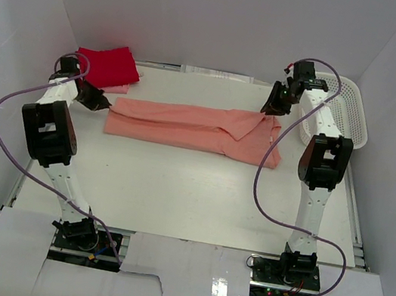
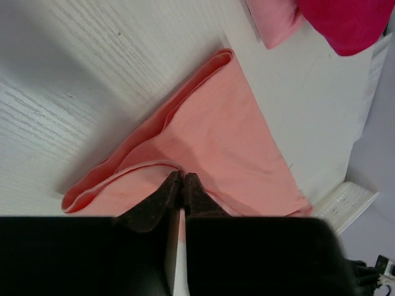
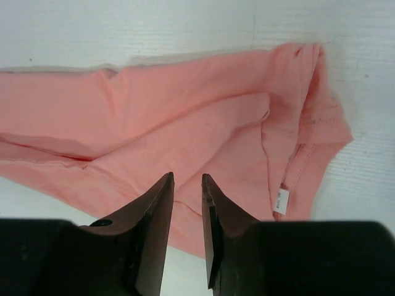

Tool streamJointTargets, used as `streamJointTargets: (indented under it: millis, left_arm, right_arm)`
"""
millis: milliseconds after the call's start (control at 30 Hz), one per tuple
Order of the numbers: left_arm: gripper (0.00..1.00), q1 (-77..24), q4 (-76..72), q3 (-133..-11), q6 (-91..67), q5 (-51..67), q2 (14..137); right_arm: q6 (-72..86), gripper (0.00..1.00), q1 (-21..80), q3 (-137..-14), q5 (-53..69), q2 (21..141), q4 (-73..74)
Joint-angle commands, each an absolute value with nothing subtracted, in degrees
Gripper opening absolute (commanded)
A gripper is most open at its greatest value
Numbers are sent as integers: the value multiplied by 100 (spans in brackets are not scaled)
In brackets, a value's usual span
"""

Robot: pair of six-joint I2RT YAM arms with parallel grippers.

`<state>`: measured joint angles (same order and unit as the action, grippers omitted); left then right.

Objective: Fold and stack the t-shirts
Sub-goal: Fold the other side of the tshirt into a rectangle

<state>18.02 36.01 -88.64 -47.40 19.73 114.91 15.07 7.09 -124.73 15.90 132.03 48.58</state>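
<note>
- From above: find the large salmon-pink soft cloth t-shirt point(image 1: 186, 125) folded into a long band across the middle of the white table point(image 1: 172, 205), rumpled and overlapped at its right end. Note the bright red folded t-shirt point(image 1: 109, 66) in the far left corner, lying on a pale pink t-shirt point(image 1: 120, 89) peeking out beneath. See the white plastic lattice basket point(image 1: 351, 106) at the far right.
- Could skew the band by raising its two ends unevenly. Could also knock the red pile, just beside the band's left end, when swinging that end across.
- Left wrist: look at the left gripper point(image 2: 182, 177), jaws all but pressed together, tips right at a doubled edge of the salmon shirt. Cannot tell whether pinching a layer or merely touching it.
- Might catch only the top layer and pull the fold open. Might tug the corner askew if drawing back with cloth snagged.
- Right wrist: look at the right gripper point(image 3: 187, 177), jaws a little apart with nothing between them, poised over the salmon cloth near the end bearing a small white label point(image 3: 281, 200).
- May close on a loose wrinkle instead of the full stack of layers, leaving the lower ones behind. May miss altogether with so narrow a gap over bunched fabric, or carry the rumpled overlap into the next fold.
</note>
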Motion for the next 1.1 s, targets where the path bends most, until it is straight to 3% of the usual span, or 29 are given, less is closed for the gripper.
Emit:
streamJointTargets:
  millis: [0, 33, 100, 167, 200, 267, 467, 600, 767, 1067]
  left_arm:
    - [22, 1793, 3507, -8948, -4755, 1837, 11382]
    - [31, 1793, 3455, -8947, -4764, 1837, 11382]
    - [57, 1793, 3419, -9043, -4772, 1837, 11399]
    - [73, 1793, 3375, -9123, -4720, 1794, 11400]
    - [86, 1793, 3375, -9219, -4694, 1706, 11339]
    - [98, 1793, 3393, -9272, -4658, 1460, 11207]
    - [98, 1706, 3384, -9299, -4325, 1274, 10767]
    - [97, 1355, 3349, -8641, -4105, 1432, 10319]
    - [95, 1178, 2953, -7692, -4043, 1932, 10037]
    - [94, 985, 2619, -7497, -3903, 2075, 10186]
  right_arm:
    - [1556, 33, 668, -12368, 1714, 13000, 4158]
    - [1573, 34, 668, -12271, 1705, 12869, 4027]
    - [1591, 48, 668, -12033, 1652, 12675, 3614]
    - [1556, 61, 668, -11586, 1670, 12332, 3394]
    - [1538, 67, 668, -11445, 1653, 12209, 3297]
    - [1477, 68, 668, -11023, 1600, 11866, 3296]
    - [1354, 68, 703, -9207, 1530, 10619, 3112]
    - [1319, 68, 712, -8309, 1319, 10020, 3234]
    - [1257, 69, 712, -7682, 994, 9756, 3392]
    - [1257, 68, 712, -7251, 791, 9993, 3261]
